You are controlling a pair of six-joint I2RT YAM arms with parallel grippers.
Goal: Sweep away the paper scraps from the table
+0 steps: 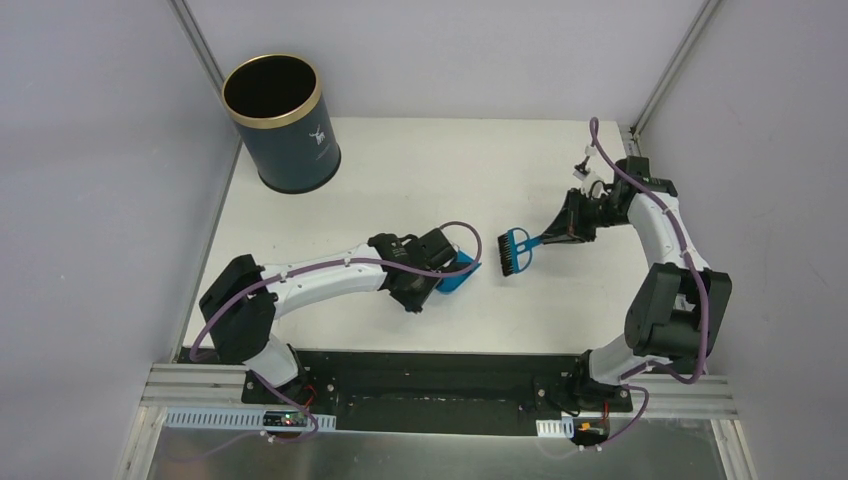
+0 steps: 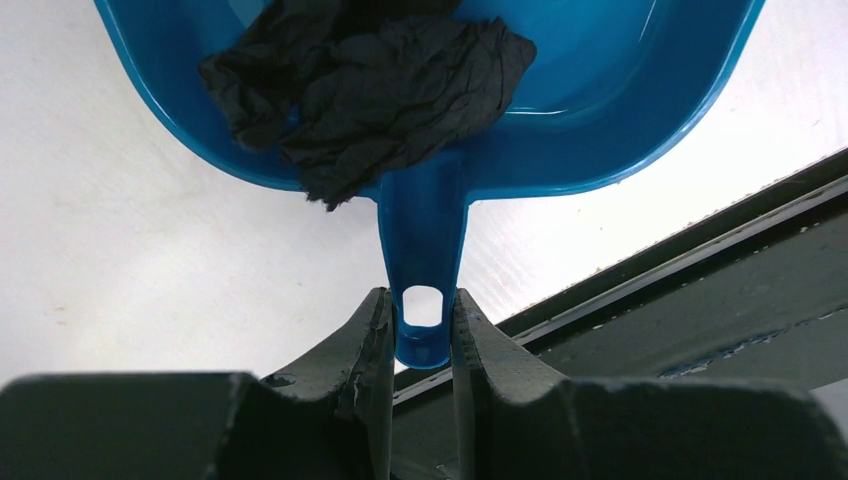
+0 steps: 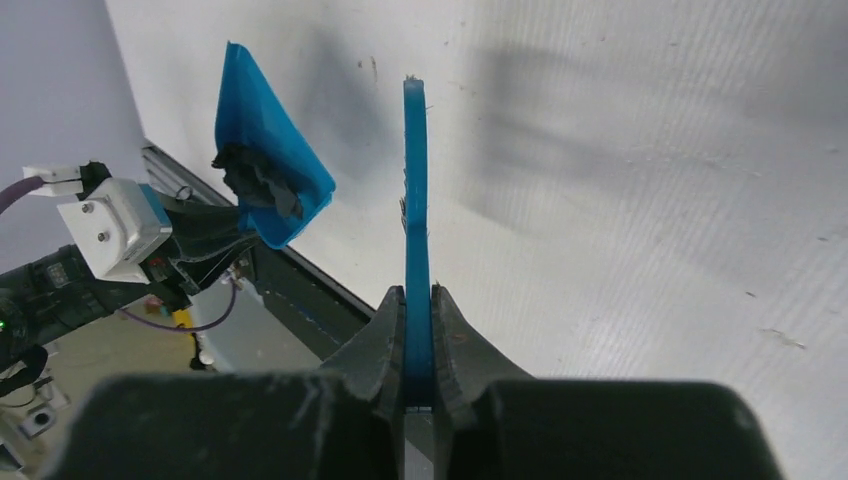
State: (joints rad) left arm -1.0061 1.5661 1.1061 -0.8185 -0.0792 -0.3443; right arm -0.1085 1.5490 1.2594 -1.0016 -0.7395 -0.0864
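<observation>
My left gripper [image 2: 422, 320] is shut on the handle of a blue dustpan [image 2: 600, 110]. Crumpled black paper scraps [image 2: 370, 90] lie in the pan, against its back wall. In the top view the dustpan [image 1: 461, 272] sits near the middle of the white table [image 1: 420, 170], mostly under my left gripper [image 1: 440, 272]. My right gripper [image 3: 418, 310] is shut on the thin handle of a blue hand brush [image 3: 415, 180]. The brush head [image 1: 516, 251] with black bristles hangs just right of the pan, held by my right gripper [image 1: 566, 231]. From the right wrist, the dustpan [image 3: 262, 130] looks tilted, with the paper scraps [image 3: 258, 183] at its low end.
A dark blue bin [image 1: 281, 125] with a gold rim stands at the table's back left corner. Grey walls enclose the table on three sides. The black front edge [image 1: 430, 362] carries both arm bases.
</observation>
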